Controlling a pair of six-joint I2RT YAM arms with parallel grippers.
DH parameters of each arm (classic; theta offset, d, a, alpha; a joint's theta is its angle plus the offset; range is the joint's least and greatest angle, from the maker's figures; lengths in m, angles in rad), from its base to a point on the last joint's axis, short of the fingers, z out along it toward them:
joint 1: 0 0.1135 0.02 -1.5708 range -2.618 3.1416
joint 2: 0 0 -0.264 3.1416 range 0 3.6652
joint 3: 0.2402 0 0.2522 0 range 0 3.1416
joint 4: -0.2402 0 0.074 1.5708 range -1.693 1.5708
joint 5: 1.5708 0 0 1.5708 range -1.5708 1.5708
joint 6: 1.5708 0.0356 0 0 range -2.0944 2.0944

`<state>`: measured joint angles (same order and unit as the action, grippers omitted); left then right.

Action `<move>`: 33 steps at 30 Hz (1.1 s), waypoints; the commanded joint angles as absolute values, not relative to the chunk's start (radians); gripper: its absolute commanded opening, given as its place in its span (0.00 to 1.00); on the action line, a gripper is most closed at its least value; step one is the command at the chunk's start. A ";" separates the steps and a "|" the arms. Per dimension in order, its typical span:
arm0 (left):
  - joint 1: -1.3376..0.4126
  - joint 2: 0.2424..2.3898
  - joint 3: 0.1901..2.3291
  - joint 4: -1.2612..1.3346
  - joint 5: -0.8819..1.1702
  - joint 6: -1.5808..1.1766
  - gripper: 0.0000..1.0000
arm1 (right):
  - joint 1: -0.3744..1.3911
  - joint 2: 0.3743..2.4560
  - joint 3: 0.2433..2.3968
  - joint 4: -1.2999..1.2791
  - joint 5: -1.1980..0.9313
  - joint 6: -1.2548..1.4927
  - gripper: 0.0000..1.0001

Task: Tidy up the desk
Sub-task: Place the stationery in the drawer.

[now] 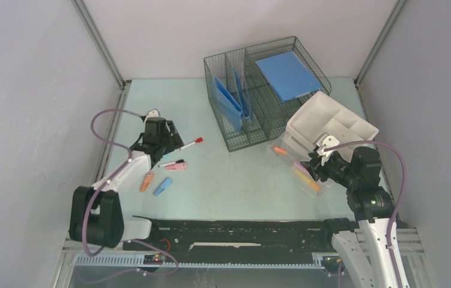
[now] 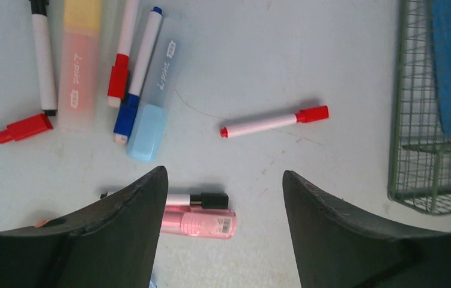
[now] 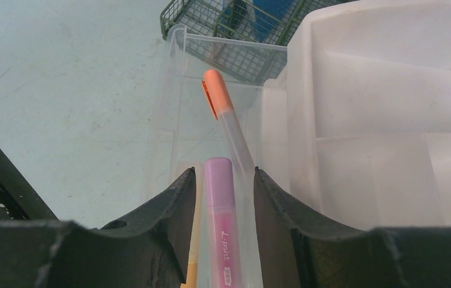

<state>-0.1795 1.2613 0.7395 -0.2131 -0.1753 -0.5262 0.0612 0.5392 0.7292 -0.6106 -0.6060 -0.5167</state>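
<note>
Loose pens lie on the left of the pale mint desk. My left gripper hangs open just above them, holding nothing. A pink highlighter and a black-capped marker lie side by side at its left finger. A red-capped marker lies ahead of the jaws. My right gripper sits over a clear bin, jaws part open. A pink-purple highlighter lies between them with a gap on each side. An orange-capped pen leans in the bin.
Several more markers and an orange and a blue highlighter lie beyond the left gripper. A wire basket with blue folders stands at the back. A white divided tray leans beside the clear bin. Grey walls close both sides.
</note>
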 commanded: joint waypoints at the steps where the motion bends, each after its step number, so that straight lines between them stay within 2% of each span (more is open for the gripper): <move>1: -0.150 1.365 0.857 -0.266 -0.156 -0.483 0.75 | 0.069 0.530 0.772 -0.593 -0.602 -0.523 0.48; 12: -0.122 1.638 1.033 -0.428 -0.239 -0.481 0.69 | 0.080 0.535 0.772 -0.594 -0.594 -0.527 0.48; 28: -0.072 1.696 1.062 -0.448 -0.183 -0.466 0.70 | 0.080 0.534 0.772 -0.598 -0.600 -0.530 0.48; 33: -0.073 1.705 1.058 -0.459 -0.168 -0.469 0.60 | 0.080 0.534 0.771 -0.598 -0.602 -0.531 0.48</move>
<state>-0.0792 1.7000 1.0248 -0.4419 -0.1967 -0.4870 0.0746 0.5392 0.7292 -0.6106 -0.6022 -0.5190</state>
